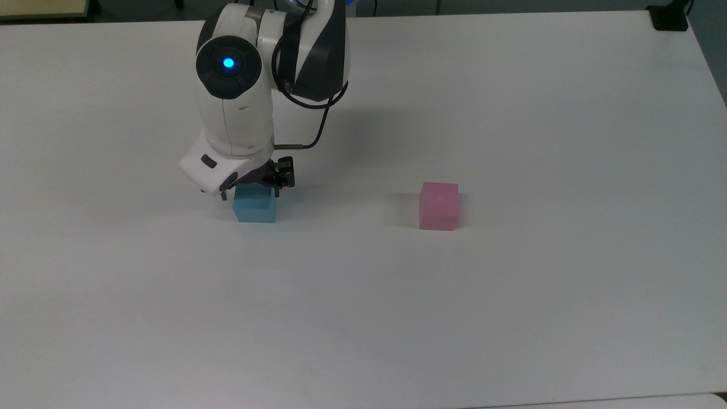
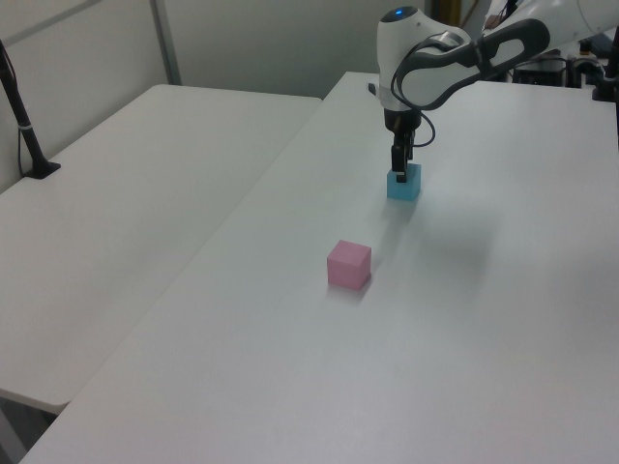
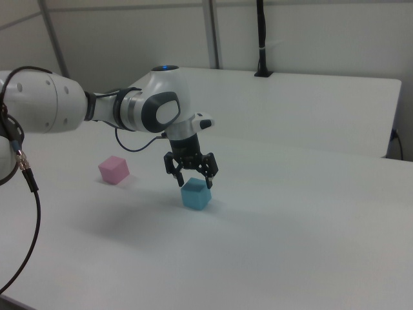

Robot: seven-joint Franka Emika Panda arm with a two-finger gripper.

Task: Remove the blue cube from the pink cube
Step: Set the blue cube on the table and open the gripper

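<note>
My arm bends down from its lit wrist, the end effector (image 3: 191, 178) pointing straight down, fingers (image 3: 211, 170) spread apart.

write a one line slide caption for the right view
Open gripper poised just above the blue cube resting on the white table, pink cube standing apart.

The blue cube (image 1: 255, 208) lies apart, at the top view's left of the pink cube (image 1: 438, 205).

white table (image 1: 511, 312) | second table (image 2: 126, 193) beside | black post (image 3: 261, 39)
</note>
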